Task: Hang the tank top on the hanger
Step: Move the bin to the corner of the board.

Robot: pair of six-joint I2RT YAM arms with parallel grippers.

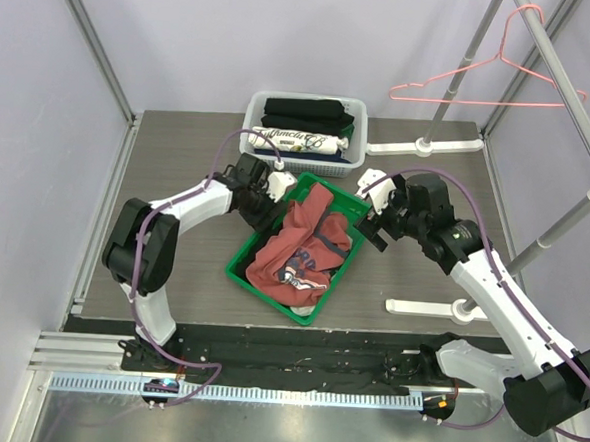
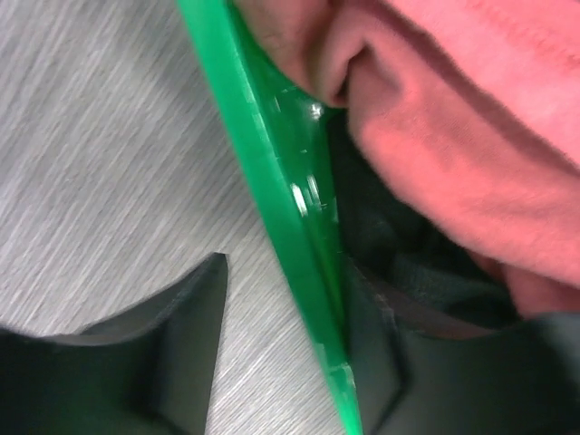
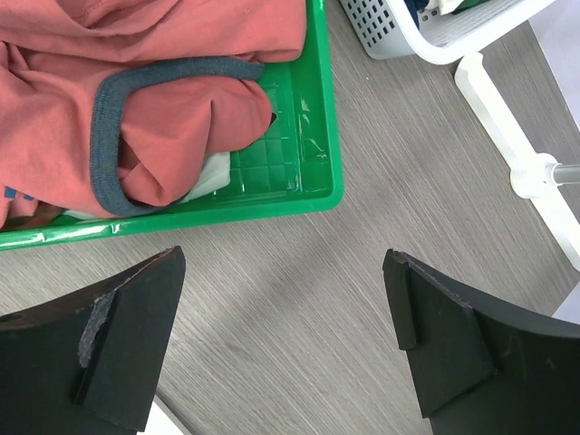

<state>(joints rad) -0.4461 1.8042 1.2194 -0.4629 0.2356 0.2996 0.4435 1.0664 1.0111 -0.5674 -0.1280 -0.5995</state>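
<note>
The rust-red tank top [image 1: 299,243] lies crumpled in a green tray [image 1: 240,261] at the table's middle. Its navy trim shows in the right wrist view [image 3: 107,127]. The pink wire hanger [image 1: 484,80] hangs on the rack rail at the back right. My left gripper [image 1: 272,206] is open at the tray's left rim. In the left wrist view [image 2: 288,267] one finger is over the table and the other is inside the tray beside the red cloth [image 2: 453,154]. My right gripper [image 1: 377,224] is open and empty over bare table beside the tray's right corner [image 3: 283,258].
A white basket [image 1: 352,134] with folded black and white printed clothes stands behind the tray. The white rack's feet [image 1: 425,146] [image 1: 425,308] and poles stand at the right; one foot shows in the right wrist view [image 3: 521,154]. Walls close in the left and back.
</note>
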